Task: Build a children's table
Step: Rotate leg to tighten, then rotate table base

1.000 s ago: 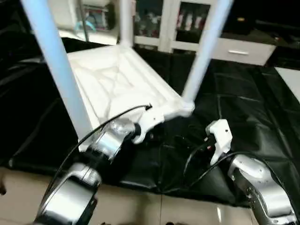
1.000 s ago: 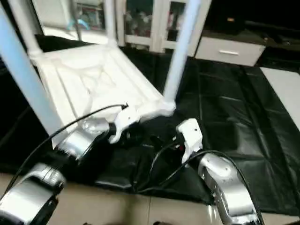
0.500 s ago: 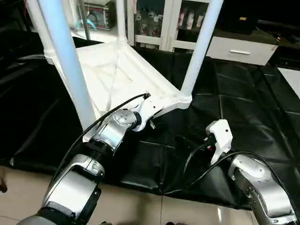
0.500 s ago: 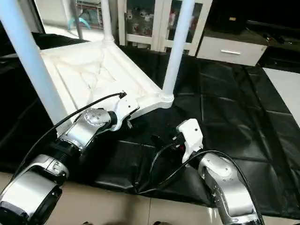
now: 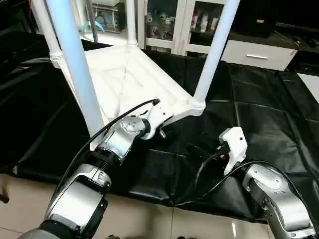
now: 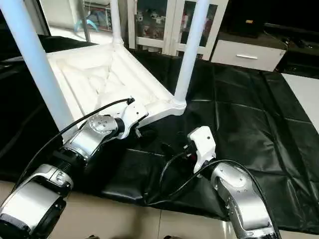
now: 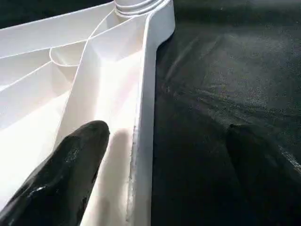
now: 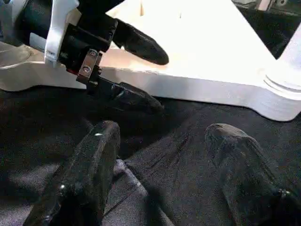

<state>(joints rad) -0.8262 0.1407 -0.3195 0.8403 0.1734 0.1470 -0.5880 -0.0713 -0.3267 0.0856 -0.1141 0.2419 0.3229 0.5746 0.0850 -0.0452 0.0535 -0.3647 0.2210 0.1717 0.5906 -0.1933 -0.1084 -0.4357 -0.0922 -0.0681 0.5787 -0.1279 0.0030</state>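
The upturned children's table (image 5: 127, 79) lies on black sheeting (image 5: 259, 114), legs (image 5: 75, 64) standing up. The left claw (image 8: 136, 70) is spread wide, straddling the tabletop's near rim: the left wrist view shows one finger (image 7: 70, 165) inside, the other outside. The right claw (image 8: 160, 174) hangs released above the sheeting, grasping nothing.

White tabletop (image 5: 124, 84) upside down, legs (image 5: 75, 64) upright in sockets
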